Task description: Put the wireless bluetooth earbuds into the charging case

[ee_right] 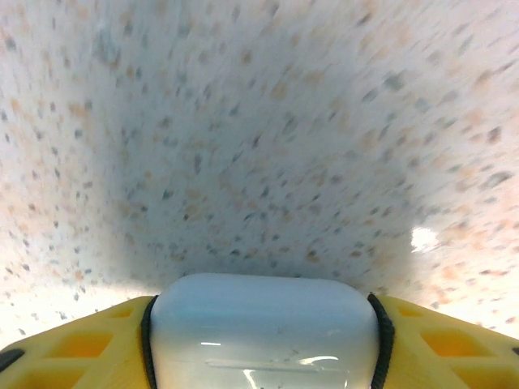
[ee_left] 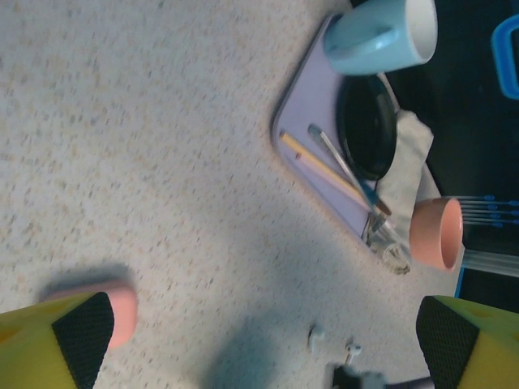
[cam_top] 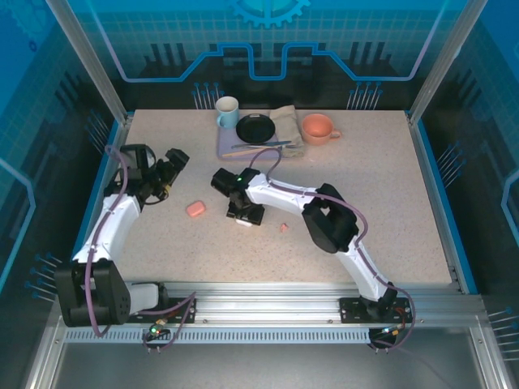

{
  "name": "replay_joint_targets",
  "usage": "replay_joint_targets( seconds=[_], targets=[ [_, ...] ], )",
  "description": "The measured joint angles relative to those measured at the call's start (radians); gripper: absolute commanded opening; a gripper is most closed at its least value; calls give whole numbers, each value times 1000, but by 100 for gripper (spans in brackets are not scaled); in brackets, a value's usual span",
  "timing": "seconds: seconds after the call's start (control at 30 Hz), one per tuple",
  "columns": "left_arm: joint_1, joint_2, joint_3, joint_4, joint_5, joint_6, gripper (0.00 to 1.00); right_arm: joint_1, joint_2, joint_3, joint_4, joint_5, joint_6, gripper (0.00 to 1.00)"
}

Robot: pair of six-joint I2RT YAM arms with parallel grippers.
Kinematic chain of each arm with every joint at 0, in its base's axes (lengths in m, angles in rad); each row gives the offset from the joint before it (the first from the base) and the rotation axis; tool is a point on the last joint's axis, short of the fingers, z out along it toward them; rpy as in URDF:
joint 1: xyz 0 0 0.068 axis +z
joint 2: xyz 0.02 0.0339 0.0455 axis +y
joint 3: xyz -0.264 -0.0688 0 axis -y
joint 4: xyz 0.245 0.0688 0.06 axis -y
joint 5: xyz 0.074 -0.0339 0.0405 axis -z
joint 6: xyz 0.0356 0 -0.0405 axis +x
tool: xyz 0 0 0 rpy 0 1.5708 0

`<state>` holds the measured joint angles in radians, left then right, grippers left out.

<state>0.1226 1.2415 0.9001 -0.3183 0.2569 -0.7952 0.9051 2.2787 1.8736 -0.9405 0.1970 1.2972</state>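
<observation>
A white charging case sits on the speckled table between the yellow fingers of my right gripper, and the black pads press on both its sides. From above, that gripper points down at mid-table. Two white earbuds lie on the table just beside it. One salmon-pink earbud lies to its right. A closed pink case rests to its left. My left gripper hovers wide open over the left of the table, holding nothing.
At the back stands a lilac tray with a black plate, a blue mug, sticks and a beige cloth. An orange mug stands to its right. Metal frame posts and side rails border the table.
</observation>
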Motion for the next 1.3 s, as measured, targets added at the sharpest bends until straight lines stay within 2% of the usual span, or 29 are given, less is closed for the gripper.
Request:
replay_joint_targets(
  seconds=[0.13,0.23,0.47,0.57,0.67,0.87,1.07,1.3],
  targets=[
    [-5,-80,-131,60,45,-27,99,-50,-58,-29,26,1,-8,57],
    [-58,-153,-244,121,61,-51,99,-89,-100,-38,47,1,-20,57],
    [-375,-236,-484,375,21,-117,99,-163,-180,-73,90,-22,-45,57],
    [-462,-221,-541,475,-22,-123,98,-186,-192,-81,104,-43,-48,58],
    [-517,-164,-554,584,-58,-115,93,-201,-192,-88,121,-73,-48,58],
    [-571,34,-518,795,-86,-67,71,-209,-194,-108,155,-137,-47,58],
    [-586,181,-478,958,-88,-60,68,-211,-197,-108,180,-185,-37,57],
    [-591,247,-446,1045,-97,-60,66,-212,-205,-108,196,-214,-25,57]
  ],
)
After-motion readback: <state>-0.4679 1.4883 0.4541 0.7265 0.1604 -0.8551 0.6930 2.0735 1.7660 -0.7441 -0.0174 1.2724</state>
